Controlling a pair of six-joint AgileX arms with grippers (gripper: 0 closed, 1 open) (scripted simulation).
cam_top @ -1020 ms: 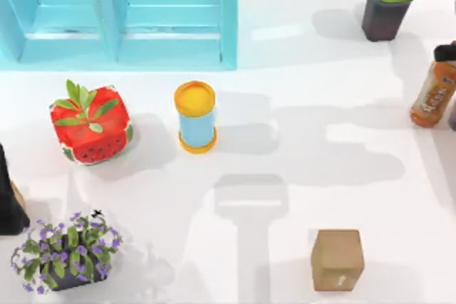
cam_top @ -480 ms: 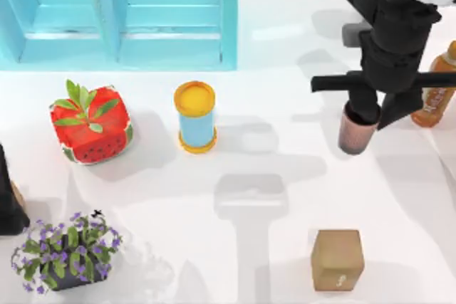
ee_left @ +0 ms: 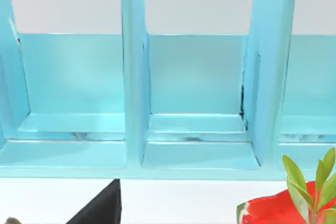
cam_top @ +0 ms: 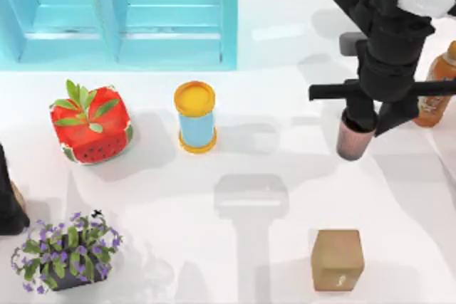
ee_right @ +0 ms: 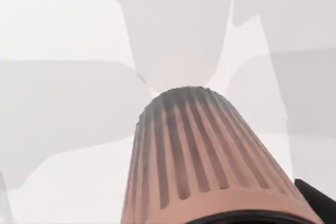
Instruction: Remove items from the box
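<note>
My right gripper (cam_top: 372, 120) is shut on the rim of a reddish-brown ribbed cup (cam_top: 353, 142), held upright over the white table at the right, well outside the blue box (cam_top: 229, 26). In the right wrist view the cup (ee_right: 199, 156) hangs narrow end down, and I cannot tell whether it touches the table. The tan cube (cam_top: 337, 259) rests on the table near the front edge, below the cup. The compartments of the box (ee_left: 197, 150) that I can see hold nothing. My left arm (cam_top: 8, 201) stays parked at the table's left edge.
A watermelon-print cube with leaves (cam_top: 90, 124) and a blue cylinder with a yellow lid (cam_top: 195, 117) stand in front of the box. A purple flower pot (cam_top: 64, 250) sits at the front left. An orange bottle (cam_top: 436, 94) stands at the right edge behind my right arm.
My right arm came into view from the back right carrying the cup, then edged it slightly toward the table's front. The tan cube and the left arm have not moved.
</note>
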